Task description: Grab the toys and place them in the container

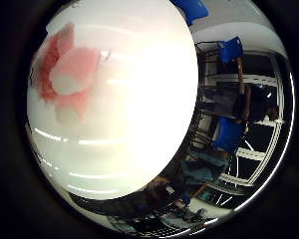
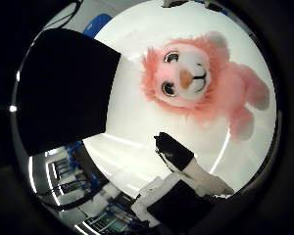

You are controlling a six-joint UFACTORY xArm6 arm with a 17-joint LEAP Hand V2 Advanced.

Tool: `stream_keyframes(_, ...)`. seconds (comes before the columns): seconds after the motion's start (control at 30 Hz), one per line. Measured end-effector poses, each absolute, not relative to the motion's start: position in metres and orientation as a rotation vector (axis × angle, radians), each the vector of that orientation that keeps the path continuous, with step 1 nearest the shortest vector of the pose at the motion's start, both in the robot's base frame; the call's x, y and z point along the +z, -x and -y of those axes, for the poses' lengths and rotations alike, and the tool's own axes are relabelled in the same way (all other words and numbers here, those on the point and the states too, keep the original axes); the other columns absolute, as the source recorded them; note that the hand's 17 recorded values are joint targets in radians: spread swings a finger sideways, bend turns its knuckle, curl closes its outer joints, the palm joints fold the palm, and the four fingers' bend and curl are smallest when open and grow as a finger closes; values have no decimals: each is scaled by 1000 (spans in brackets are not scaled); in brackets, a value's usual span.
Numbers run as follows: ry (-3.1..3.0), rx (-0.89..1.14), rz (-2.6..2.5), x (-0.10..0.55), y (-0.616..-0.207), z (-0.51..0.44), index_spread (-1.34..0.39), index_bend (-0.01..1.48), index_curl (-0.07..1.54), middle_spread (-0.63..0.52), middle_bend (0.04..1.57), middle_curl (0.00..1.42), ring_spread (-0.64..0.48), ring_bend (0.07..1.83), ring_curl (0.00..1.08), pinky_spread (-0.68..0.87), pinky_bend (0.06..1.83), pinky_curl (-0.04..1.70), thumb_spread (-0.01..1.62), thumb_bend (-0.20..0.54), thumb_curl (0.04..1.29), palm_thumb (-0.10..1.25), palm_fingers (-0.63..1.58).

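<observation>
1. Only a small part of the hand [image 2: 183,183] shows, in the thumb side palm view, reaching in from the edge.
2. One finger is built of blocky segments: a white body section ending in a black, rounded, matte tip [image 2: 172,149].
3. Where the black tip meets the white section, the joint line is uneven, with a thin white sliver along the black part's side.
4. Beneath the finger sits a wide black panel with flat faces, framed by white angular housing pieces with squared corners.
5. The white parts look smooth, like moulded plastic; no screws or markings can be made out.
</observation>
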State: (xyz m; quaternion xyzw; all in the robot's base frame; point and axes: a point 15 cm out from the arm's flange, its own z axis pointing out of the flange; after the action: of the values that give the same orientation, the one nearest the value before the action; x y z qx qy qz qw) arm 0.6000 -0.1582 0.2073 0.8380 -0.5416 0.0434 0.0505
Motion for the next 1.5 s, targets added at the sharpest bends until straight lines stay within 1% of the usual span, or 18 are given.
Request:
stream_keyframes(0.23,-2507,111,1621,185,-599,159,-418,152,258,12,195,326,178,354,242,424,496,289,1098,-22,328,596,176)
stream_keyframes(0.33,-2499,88,1616,179,-596,158,-411,149,250,-10,210,328,160,412,250,438,523,288,1092,-24,323,587,254)
stream_keyframes(0.4,-2497,85,1616,178,-595,159,-406,137,240,-37,232,333,99,519,272,424,548,287,1092,-23,320,583,341)
stream_keyframes(0.43,-2497,83,1613,178,-595,158,-413,137,229,-77,281,343,35,612,285,372,544,276,1092,-23,320,582,446)
stream_keyframes(0.5,-2492,80,1610,178,-593,161,-435,176,236,-156,420,381,-59,712,299,264,511,250,1093,-22,318,585,657)
stream_keyframes(0.53,-2491,77,1609,178,-593,162,-445,172,239,-202,475,402,-125,769,317,138,563,256,1093,-22,317,585,778)
stream_keyframes(0.57,-2487,71,1610,178,-591,163,-442,169,245,-236,498,415,-188,822,337,-21,666,278,1093,-22,316,585,922)
stream_keyframes(0.6,-2482,63,1610,178,-589,164,-433,159,242,-258,529,430,-229,841,343,-166,731,284,1093,-22,315,586,977)
stream_keyframes(0.63,-2476,47,1611,177,-585,166,-425,171,249,-273,583,456,-262,881,364,-322,820,310,1093,-22,315,586,1119)
stream_keyframes(0.7,-2467,22,1610,177,-580,168,-417,232,298,-284,685,510,-283,942,405,-464,887,344,1094,-20,314,591,1225)
stream_keyframes(0.73,-2463,11,1612,177,-577,169,-414,321,347,-275,789,554,-284,988,431,-496,913,364,1100,-14,318,608,1308)
stream_keyframes(0.77,-2457,-3,1615,177,-574,171,-409,413,393,-264,844,578,-281,1019,448,-484,946,384,1107,-10,322,624,1374)
stream_keyframes(0.87,-2449,-36,1617,182,-566,173,-376,667,542,-229,1021,656,-261,1158,515,-408,1123,478,1120,3,353,732,1321)
stream_keyframes(1.03,-2447,-40,1629,214,-554,176,-302,988,728,-190,1220,749,-238,1321,613,-286,1313,614,1111,26,426,945,1178)
stream_keyframes(1.13,-2439,-44,1654,236,-544,177,-268,1065,777,-179,1279,779,-230,1363,656,-242,1369,681,1100,15,470,1007,1113)
stream_keyframes(1.23,-2432,-71,1658,258,-529,177,-246,1096,800,-172,1306,792,-230,1380,688,-218,1382,734,1087,-7,509,1037,1082)
stream_keyframes(1.37,-2435,-69,1658,301,-506,176,-232,1112,815,-167,1320,802,-233,1381,721,-203,1375,794,1079,-12,545,1045,1067)
stream_keyframes(1.5,-2443,-1,1683,354,-484,177,-226,1116,823,-166,1327,810,-236,1371,747,-187,1344,851,1074,-15,570,1030,1059)
